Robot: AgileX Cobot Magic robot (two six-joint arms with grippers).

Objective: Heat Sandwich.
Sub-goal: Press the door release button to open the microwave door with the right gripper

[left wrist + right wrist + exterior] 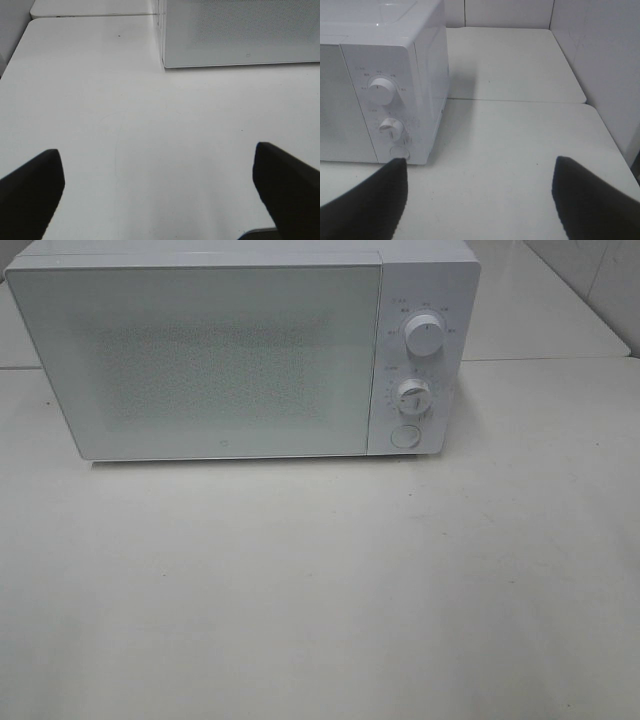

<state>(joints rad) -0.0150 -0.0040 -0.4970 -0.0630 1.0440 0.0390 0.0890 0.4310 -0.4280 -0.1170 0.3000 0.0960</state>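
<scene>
The sandwich is out of view in every frame. A white microwave point(240, 350) stands at the back of the table with its door shut; its front corner point(240, 35) shows in the left wrist view and its control side point(385, 85) in the right wrist view. Two white knobs point(424, 338) and a round button point(404, 436) sit on its right panel. My left gripper point(160, 192) is open over bare tabletop, off the microwave's left front corner. My right gripper point(477, 197) is open too, low over the table to the right of the control panel. Neither holds anything. Neither arm shows in the exterior view.
The white tabletop point(320, 590) stretches in front of the microwave. A second table surface point(515, 60) adjoins behind, with a seam between them. A white wall point(600, 60) rises close on the right side.
</scene>
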